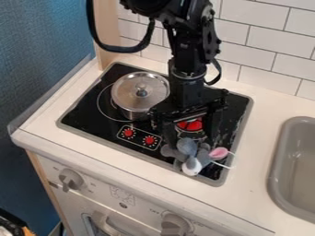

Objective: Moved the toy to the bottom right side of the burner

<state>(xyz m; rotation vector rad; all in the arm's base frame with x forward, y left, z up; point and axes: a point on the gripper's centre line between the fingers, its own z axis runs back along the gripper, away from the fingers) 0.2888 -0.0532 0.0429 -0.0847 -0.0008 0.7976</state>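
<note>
Black glass cooktop [98,120] set in white counter [258,171], two red knobs [138,136] near front edge. Black two-finger gripper [189,142] hangs over cooktop's right half, fingers spread apart. Shiny silver metal pot [132,112] on left, lid on, contents hidden. Grey sink [289,168] right of cooktop. Grey plush mouse toy [192,161]: white snout, pink inner ear, pale tail; at cooktop's front right, right below fingers, contact unclear.

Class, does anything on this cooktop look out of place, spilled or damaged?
A plush mouse sits near the bottom right corner of the cooktop, an odd place for a soft toy. The pot looks upright; I see no spill or damage.
</note>
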